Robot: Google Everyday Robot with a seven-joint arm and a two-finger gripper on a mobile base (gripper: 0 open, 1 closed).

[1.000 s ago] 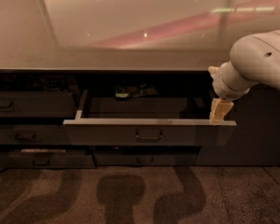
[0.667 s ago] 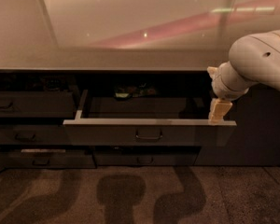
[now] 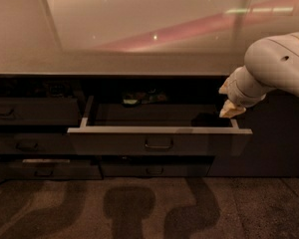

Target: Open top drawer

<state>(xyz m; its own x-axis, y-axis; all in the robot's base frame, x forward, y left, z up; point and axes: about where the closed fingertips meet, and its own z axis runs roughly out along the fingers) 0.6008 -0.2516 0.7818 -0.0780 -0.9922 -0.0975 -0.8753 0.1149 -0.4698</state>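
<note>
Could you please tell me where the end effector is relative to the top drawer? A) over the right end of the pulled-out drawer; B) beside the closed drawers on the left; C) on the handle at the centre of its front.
A: the end effector sits just above the right end of the open top drawer, well away from the handle at the centre of the front.

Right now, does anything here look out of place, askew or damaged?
Nothing looks spilled or damaged. The top drawer stands pulled out and level. The end effector is at its right end, away from the centre handle. The bottom left drawer seems slightly ajar.
</note>
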